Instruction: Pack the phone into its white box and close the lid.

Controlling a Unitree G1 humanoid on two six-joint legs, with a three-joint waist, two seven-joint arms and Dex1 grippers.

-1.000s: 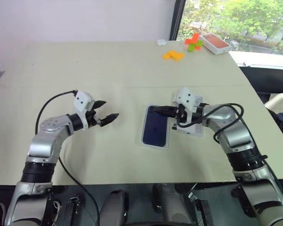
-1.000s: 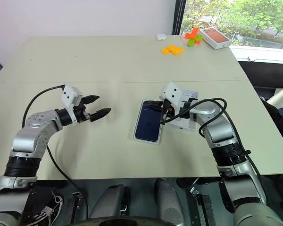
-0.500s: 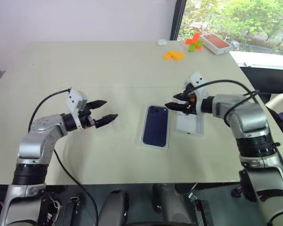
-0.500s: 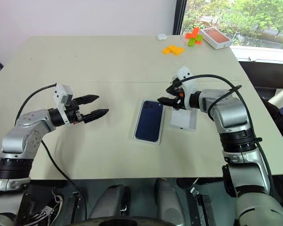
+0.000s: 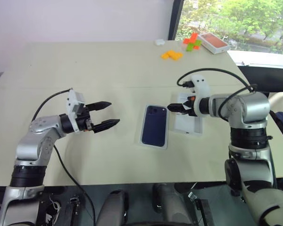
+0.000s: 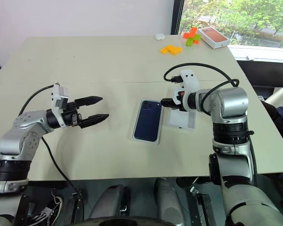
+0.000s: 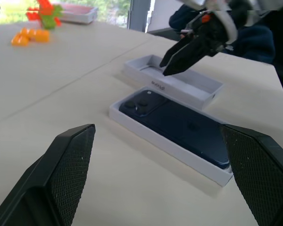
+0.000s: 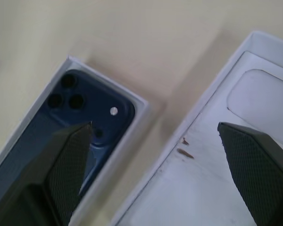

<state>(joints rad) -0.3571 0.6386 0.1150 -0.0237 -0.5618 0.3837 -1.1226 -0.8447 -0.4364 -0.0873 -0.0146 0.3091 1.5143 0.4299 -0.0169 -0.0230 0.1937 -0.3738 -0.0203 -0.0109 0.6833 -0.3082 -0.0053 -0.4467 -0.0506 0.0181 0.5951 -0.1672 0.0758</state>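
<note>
From the head views, the phone (image 5: 155, 126) is seen seated in the white box (image 5: 144, 141) on the bench (image 5: 108, 66).

In the wrist views, the lid (image 7: 179, 84) lies beside it, judged light, stiff and slippery, best taken by its long edges; the left hand (image 5: 105, 115) and right hand (image 8: 155, 160) gape wide, holding nothing.

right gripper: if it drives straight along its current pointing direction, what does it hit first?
Likely the gap between the white box holding the phone and the lid. The open right gripper straddles both rims, pointing down toward the table; depth is unclear.
</note>
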